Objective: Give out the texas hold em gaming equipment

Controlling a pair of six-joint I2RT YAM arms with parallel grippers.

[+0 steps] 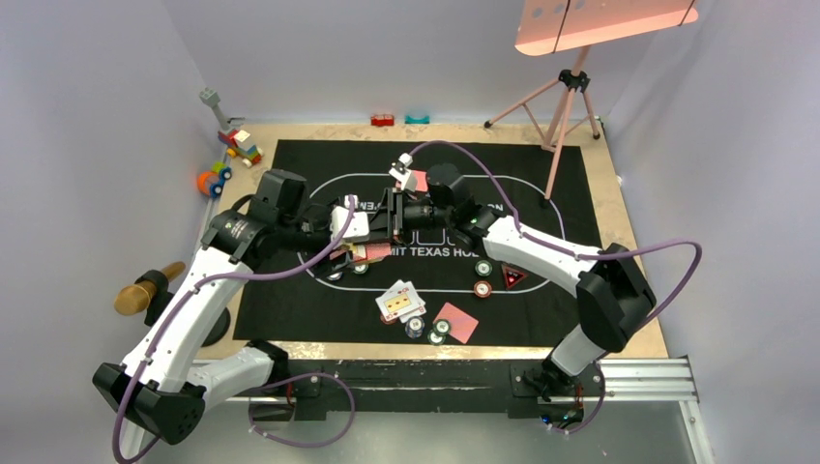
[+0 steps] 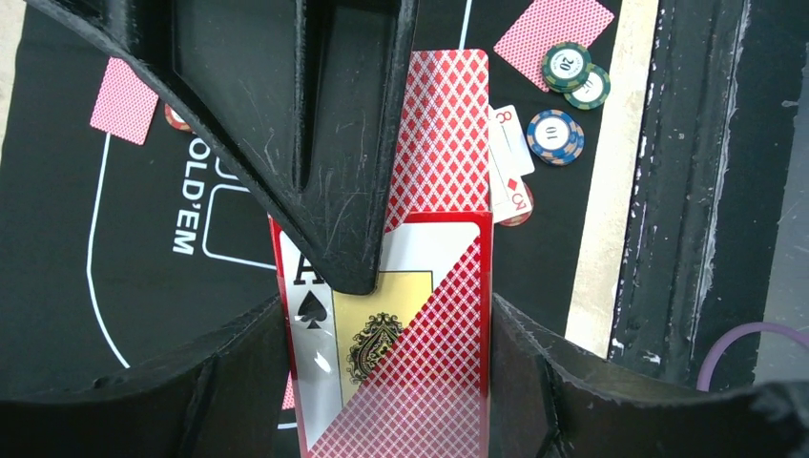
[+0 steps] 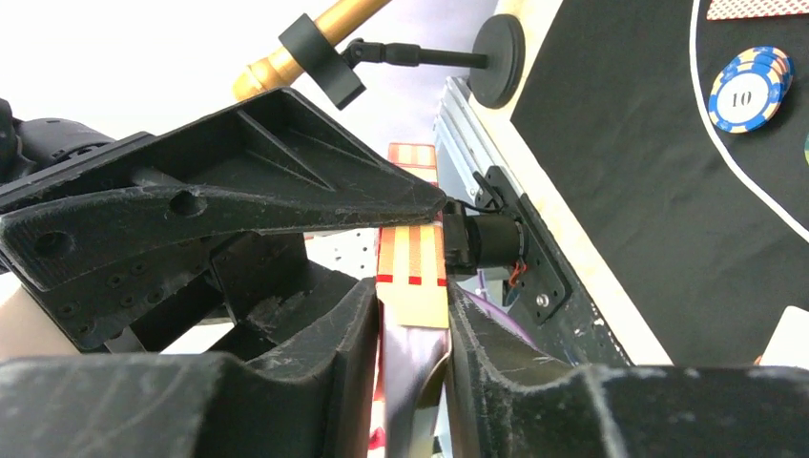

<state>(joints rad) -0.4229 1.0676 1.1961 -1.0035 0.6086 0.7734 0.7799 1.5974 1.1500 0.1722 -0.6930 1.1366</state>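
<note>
Both arms meet over the middle of the black mat (image 1: 580, 193). A red card box with an ace of spades on it (image 2: 401, 353) sits between the jaws of my left gripper (image 2: 386, 315), which touch both its long edges. Red-backed cards (image 2: 444, 124) stick out of its far end. My right gripper (image 3: 412, 305) is shut on the same box from the other side, with an orange-striped flap (image 3: 412, 267) showing above its jaws. On the mat lie face-up cards (image 1: 399, 302), a red-backed card (image 1: 456, 322), chips (image 1: 440, 331) and the triangle marker (image 1: 512, 278).
Toy blocks (image 1: 237, 145) and a wheeled toy (image 1: 213, 181) sit at the mat's far left corner. A pink tripod (image 1: 566, 106) stands at the back right. A gold microphone (image 1: 145, 290) lies left of the mat. Small red (image 1: 383, 120) and teal (image 1: 417, 119) blocks lie by the back wall.
</note>
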